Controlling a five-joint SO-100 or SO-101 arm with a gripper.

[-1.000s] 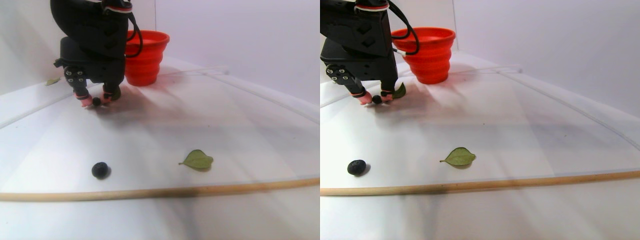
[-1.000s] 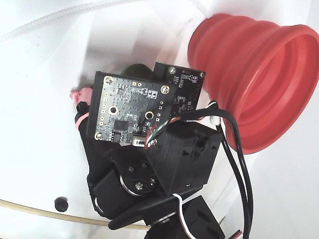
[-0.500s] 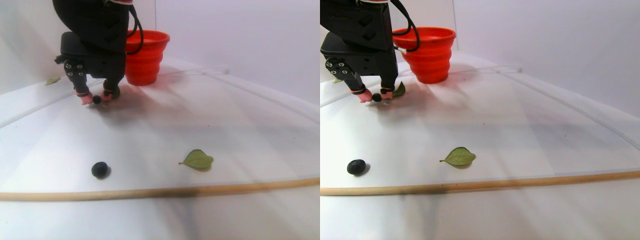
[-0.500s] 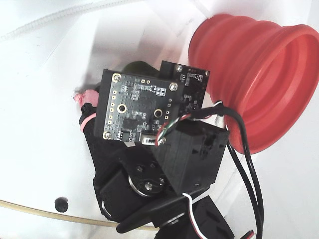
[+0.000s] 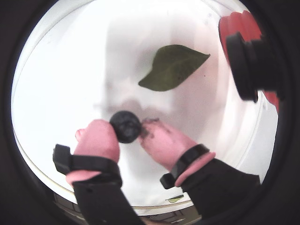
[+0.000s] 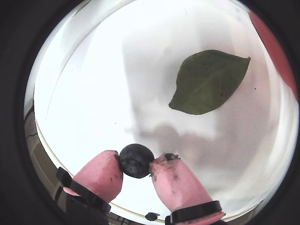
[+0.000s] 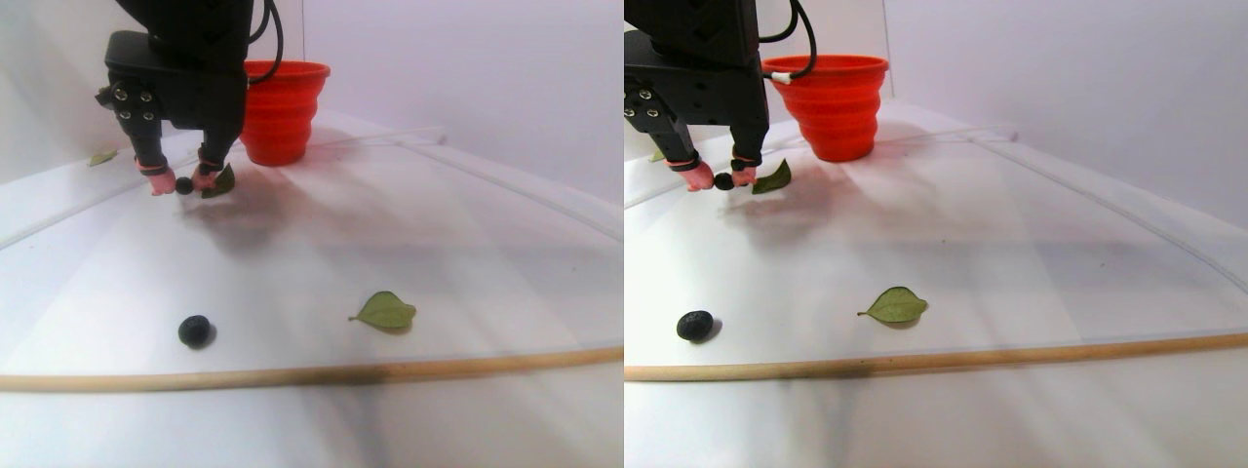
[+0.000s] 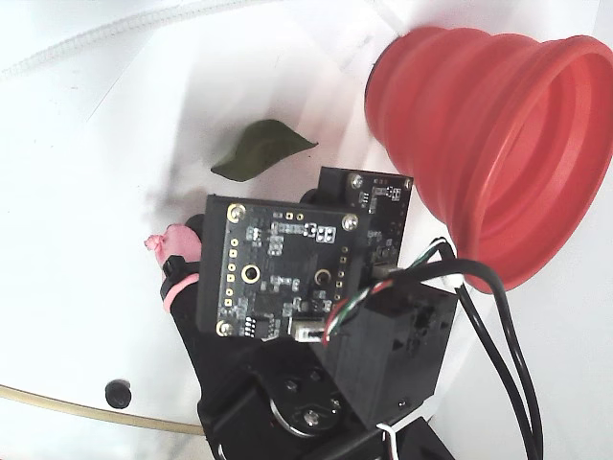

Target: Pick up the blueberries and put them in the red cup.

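The pincer (image 6: pixel 136 174) is clamped on one blueberry (image 6: pixel 136 161), which sits squeezed between the two pink fingertips (image 6: pixel 99 174) in both wrist views, the right pad smudged with dark specks. In the stereo pair view the held berry (image 7: pixel 183 185) hangs clear of the white bench (image 7: pixel 409 234), with its own shadow lying on the surface below and slightly to the right. A green leaf (image 6: pixel 208 80) lies flat on the bench beyond the fingertips, and in the stereo pair view the same leaf (image 7: pixel 218 182) shows just to the right of the pincer (image 7: pixel 182 184). The red cup (image 7: pixel 283 109) stands upright behind the arm and to its right, near the back wall; in the fixed view its ribbed, stepped wall (image 8: pixel 479 125) fills the upper right corner, close to the arm's bare circuit board (image 8: pixel 283 273) but apart from it. A second blueberry (image 7: pixel 195 331) rests on the bench well apart from the pincer, near the front edge and just behind a thin wooden strip (image 7: pixel 312 373) that runs across the surface; in the fixed view that berry (image 8: pixel 117 391) appears at the lower left, just above the same strip. Another green leaf (image 7: pixel 386 311) lies to the right of this berry, and a further small leaf (image 7: pixel 101 158) sits far back at the left, beside the arm.
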